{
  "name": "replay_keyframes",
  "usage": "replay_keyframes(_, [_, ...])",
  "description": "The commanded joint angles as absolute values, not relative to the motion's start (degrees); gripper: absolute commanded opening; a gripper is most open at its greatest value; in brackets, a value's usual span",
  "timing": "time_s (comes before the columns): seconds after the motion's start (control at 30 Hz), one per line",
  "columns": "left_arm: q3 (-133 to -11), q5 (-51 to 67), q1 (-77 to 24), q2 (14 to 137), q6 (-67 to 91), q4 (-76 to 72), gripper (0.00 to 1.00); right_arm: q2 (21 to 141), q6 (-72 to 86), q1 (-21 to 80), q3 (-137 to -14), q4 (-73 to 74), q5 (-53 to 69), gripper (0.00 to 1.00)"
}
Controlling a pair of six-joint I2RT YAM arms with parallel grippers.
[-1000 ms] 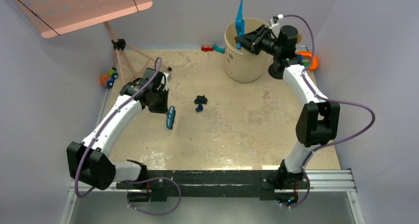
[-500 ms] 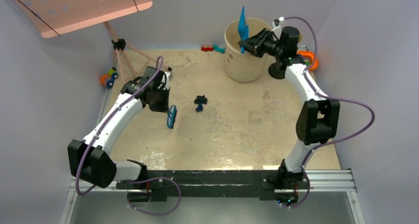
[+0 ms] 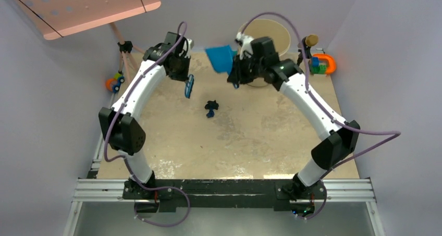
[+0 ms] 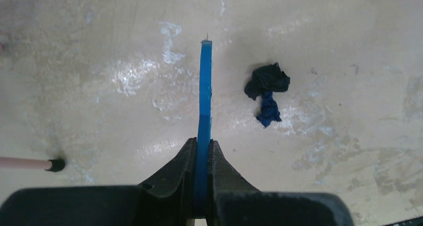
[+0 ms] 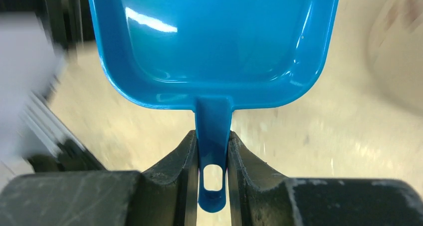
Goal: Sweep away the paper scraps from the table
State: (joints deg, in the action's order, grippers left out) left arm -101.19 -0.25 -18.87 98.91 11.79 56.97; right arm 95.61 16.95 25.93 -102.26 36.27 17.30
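A small clump of black and dark blue paper scraps (image 3: 211, 109) lies mid-table (image 3: 250, 137); in the left wrist view the paper scraps (image 4: 267, 89) lie to the right of the brush tip. My left gripper (image 3: 184, 76) (image 4: 202, 145) is shut on a blue brush (image 3: 189, 86) (image 4: 205, 91), held edge-on above the table, behind and left of the scraps. My right gripper (image 3: 233, 69) (image 5: 212, 136) is shut on the handle of a blue dustpan (image 3: 220, 59) (image 5: 209, 41), held in the air behind the scraps. The pan is empty.
A beige bin (image 3: 279, 35) stands at the back, just behind the right wrist. An orange ring and block toys (image 3: 323, 65) sit at the back right. A wheeled toy (image 3: 114, 82) and a tripod (image 3: 125, 48) stand at the left edge. A tripod foot (image 4: 56, 164) shows in the left wrist view.
The right arm has swung left, carrying the dustpan from over the bin to in front of it. The left arm has carried the brush from mid-left toward the back.
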Motion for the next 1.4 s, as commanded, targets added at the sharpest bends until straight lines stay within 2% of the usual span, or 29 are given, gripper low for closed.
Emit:
replay_keyframes(0.0, [-110.58,-5.07,-18.81,106.91,7.21,59.15,0.00,89.12,6.99,32.07,-92.27,49.10,1.22,0.00])
replay_keyframes(0.17, [-118.12,-8.53,-18.83,113.85,3.41,62.31,0.00,84.71,7.80,35.57,-79.98,50.64,-2.66,0.00])
replay_keyframes(0.3, [-119.68,-7.40,-19.27,116.47,-1.90,63.02,0.00,85.37,8.91,37.91,-77.15,51.69,-2.27,0.00])
replay_keyframes(0.5, [-118.83,-5.15,-21.83,117.76,-8.10,62.46,0.00,92.56,9.40,43.06,-78.32,55.17,-8.84,0.00])
replay_keyframes(0.7, [-120.99,-1.04,-22.68,120.76,-10.30,64.68,0.00,98.30,8.71,47.59,-78.76,55.47,-9.45,0.00])
replay_keyframes(0.83, [-122.18,6.36,-22.81,122.21,-11.98,65.78,0.00,101.29,8.53,48.48,-79.26,54.32,-10.07,0.00])
replay_keyframes(1.37, [-126.96,18.73,-25.11,128.50,-13.77,70.98,0.00,110.02,3.76,48.52,-84.86,49.22,-8.69,0.00])
